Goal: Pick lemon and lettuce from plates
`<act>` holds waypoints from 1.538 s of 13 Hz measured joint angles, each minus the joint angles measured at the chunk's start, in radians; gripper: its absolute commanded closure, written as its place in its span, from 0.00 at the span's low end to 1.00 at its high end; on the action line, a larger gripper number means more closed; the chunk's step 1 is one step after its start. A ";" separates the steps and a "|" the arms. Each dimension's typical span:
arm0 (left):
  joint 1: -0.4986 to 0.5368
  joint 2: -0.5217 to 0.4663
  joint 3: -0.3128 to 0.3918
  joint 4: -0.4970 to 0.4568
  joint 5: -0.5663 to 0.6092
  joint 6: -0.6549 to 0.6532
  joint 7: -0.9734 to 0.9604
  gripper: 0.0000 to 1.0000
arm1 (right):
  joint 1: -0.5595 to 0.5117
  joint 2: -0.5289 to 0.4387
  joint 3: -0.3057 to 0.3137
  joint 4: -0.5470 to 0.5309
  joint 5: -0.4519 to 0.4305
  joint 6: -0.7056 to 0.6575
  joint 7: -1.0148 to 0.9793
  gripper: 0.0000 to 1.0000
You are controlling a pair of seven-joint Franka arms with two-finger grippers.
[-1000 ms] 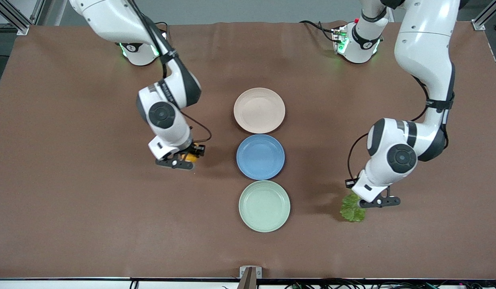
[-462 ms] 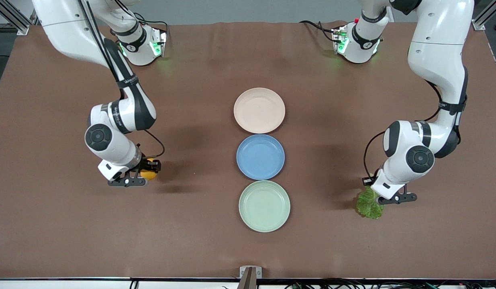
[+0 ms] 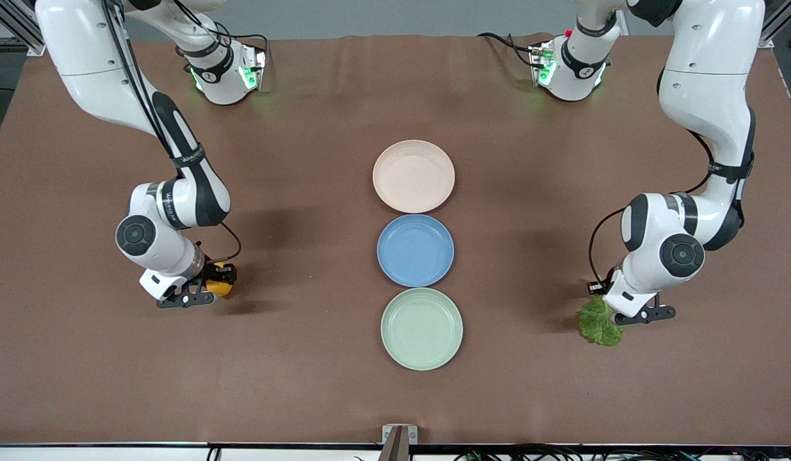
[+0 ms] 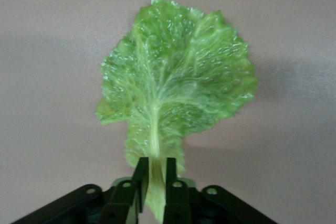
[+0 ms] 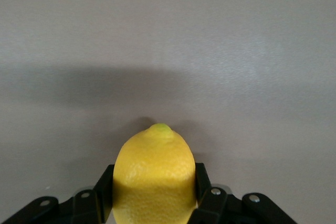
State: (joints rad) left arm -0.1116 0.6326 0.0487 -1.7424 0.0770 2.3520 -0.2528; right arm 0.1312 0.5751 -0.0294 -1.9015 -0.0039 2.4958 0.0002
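Both arms out at the table ends, each with its item, all three plates bare in the middle

The right gripper point(image 3: 200, 296) is clamped on the lemon point(image 3: 220, 288) low over the brown table point(image 3: 81, 358) toward the right arm's end; from the front the arm covers most of the fruit, and in the right wrist view the lemon point(image 5: 154, 179) fills the space between the fingers point(image 5: 206, 184), its lower part cut off by the frame edge. The left gripper point(image 3: 635, 315) has the lettuce point(image 3: 599, 326) by its stem toward the left arm's end. In the left wrist view the stem runs between the fingers point(image 4: 137, 179), which stand just beside it, but honestly can't tell if they're squeezing or slack. The leaf point(image 4: 176, 85) spreads flat toward the cloth. The beige-pink plate point(image 3: 413, 175), blue plate point(image 3: 415, 250) and mint green plate point(image 3: 421, 328) sit in a row, the mint one nearest the front camera.
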 measured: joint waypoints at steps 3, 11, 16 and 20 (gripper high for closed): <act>0.000 -0.020 -0.001 0.050 0.000 0.005 0.000 0.00 | -0.008 0.010 0.002 0.017 0.000 -0.001 -0.020 0.97; 0.012 -0.244 0.005 0.395 0.002 -0.607 0.156 0.00 | -0.018 0.045 0.004 0.085 0.020 -0.033 -0.046 0.00; 0.011 -0.403 0.001 0.398 -0.014 -0.812 0.159 0.00 | -0.019 0.020 0.004 0.290 0.023 -0.402 -0.041 0.00; 0.012 -0.492 -0.003 0.352 -0.066 -0.904 0.168 0.00 | -0.023 -0.079 -0.002 0.409 0.023 -0.661 0.020 0.00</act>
State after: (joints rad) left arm -0.0998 0.1404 0.0460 -1.3902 0.0106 1.4483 -0.0850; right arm 0.1084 0.4956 -0.0311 -1.4926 0.0190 1.8343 0.0204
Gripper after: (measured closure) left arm 0.000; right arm 0.000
